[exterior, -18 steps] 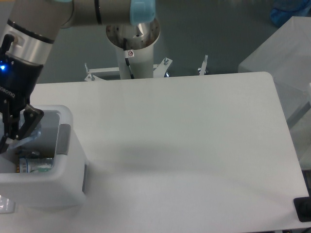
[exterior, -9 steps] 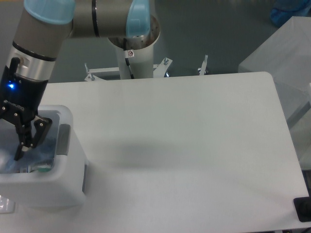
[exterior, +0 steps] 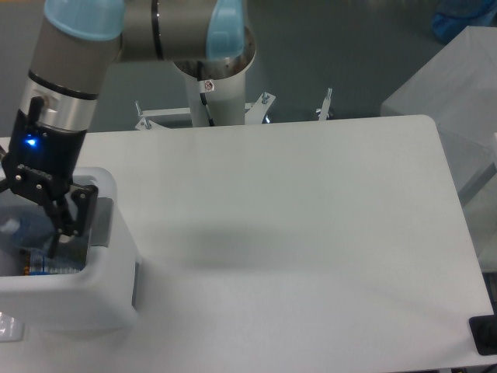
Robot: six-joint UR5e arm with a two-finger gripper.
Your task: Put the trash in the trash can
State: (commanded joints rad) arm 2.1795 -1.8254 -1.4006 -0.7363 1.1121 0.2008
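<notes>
Gripper (exterior: 66, 233): black, two-fingered, on the grey arm with pale blue joint caps; blue light lit on the wrist above it. Hangs over the open mouth of the trash can, fingertips dipped just below the rim line. Fingers (exterior: 78, 214) slightly apart, nothing clamped between them.

Trash can (exterior: 101, 299): white, boxy, rounded corners; sits directly under the gripper and reaches below and to both sides of it. Grey strip (exterior: 102, 224) along the rim, just beside the gripper on the side toward the middle of the table.

Bottle (exterior: 35, 252): clear plastic, lies inside the trash can, below the fingertips and a little to the frame-left of them. Not touching the fingers as far as can be seen. Pale blue cap (exterior: 9, 227) at the end farther from the gripper; label band visible low down near the front wall of the can. Partly hidden by that wall.

Wrapper: not made out separately inside the can; cannot tell.

Table (exterior: 295, 233): white top, carries the trash can; stretches away from the gripper toward frame-right.

Arm base column (exterior: 213, 85): pale, beyond the far table edge, well apart from the gripper.
</notes>
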